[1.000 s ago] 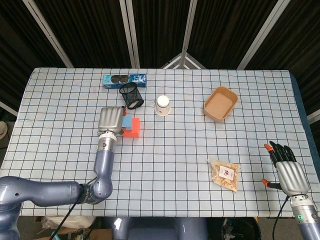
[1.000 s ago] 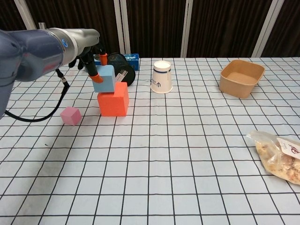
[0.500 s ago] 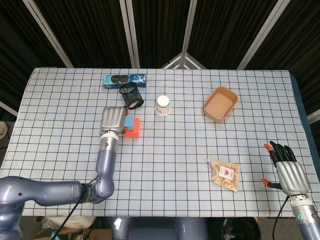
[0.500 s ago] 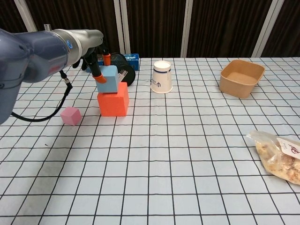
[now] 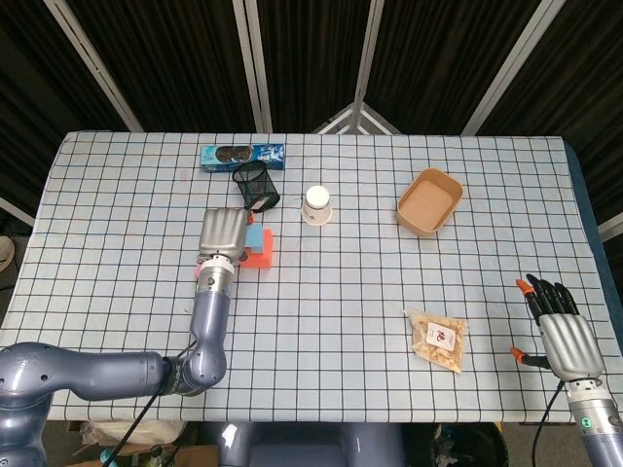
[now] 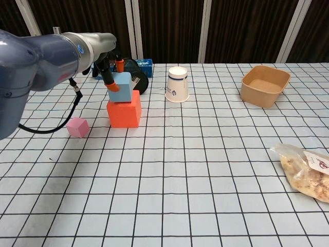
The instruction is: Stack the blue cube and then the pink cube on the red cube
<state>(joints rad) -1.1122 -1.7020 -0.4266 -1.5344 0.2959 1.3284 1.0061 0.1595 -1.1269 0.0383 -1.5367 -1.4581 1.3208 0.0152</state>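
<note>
on the checked table [image 6: 205, 170], the left robot hand [image 6: 110, 72], pinching the blue cube [image 6: 120, 87], has shifted it right over the red cube [image 6: 124, 113].

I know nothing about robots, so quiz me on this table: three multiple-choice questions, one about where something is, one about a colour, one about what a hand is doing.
1. Where is the pink cube?
A. on the table, left of the red cube
B. inside the brown bowl
C. on top of the paper cup

2. What colour is the cube on the red one?
A. green
B. blue
C. yellow

3. What is the right hand doing?
A. holding the snack bag
B. holding nothing
C. gripping the paper cup

Answers:
1 A: the pink cube sits on the table beside the red cube.
2 B: the blue cube, in the left hand.
3 B: the right hand has spread fingers, apart from everything.
</note>
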